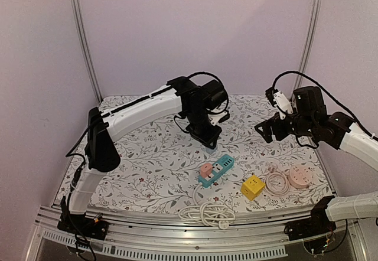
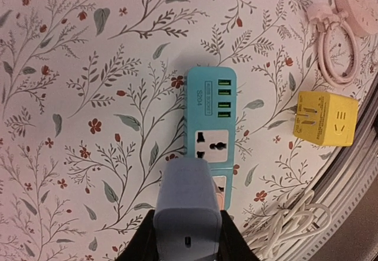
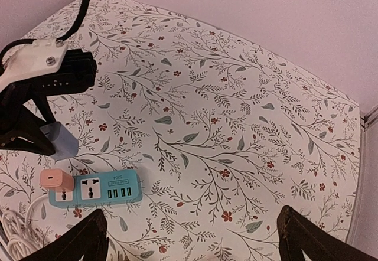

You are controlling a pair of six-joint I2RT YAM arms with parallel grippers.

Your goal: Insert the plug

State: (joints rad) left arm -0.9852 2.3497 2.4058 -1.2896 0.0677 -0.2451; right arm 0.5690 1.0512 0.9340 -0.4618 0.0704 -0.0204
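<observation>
My left gripper [image 2: 188,237] is shut on a grey-blue plug adapter [image 2: 187,199] and holds it above the teal power strip [image 2: 211,128], over its near end. In the top view the left gripper [image 1: 208,138] hangs just behind the strip [image 1: 216,170]. A pink plug [image 1: 205,169] sits in one of the strip's sockets; it also shows in the right wrist view [image 3: 56,179]. An empty universal socket [image 2: 211,142] lies just ahead of the held plug. My right gripper [image 1: 270,128] is open and empty, high above the table's right side.
A yellow cube adapter [image 1: 252,186] lies right of the strip. A pink round extension with coiled cord [image 1: 289,179] is further right. A white coiled cable [image 1: 208,212] lies at the front edge. Purple walls surround the flowered table.
</observation>
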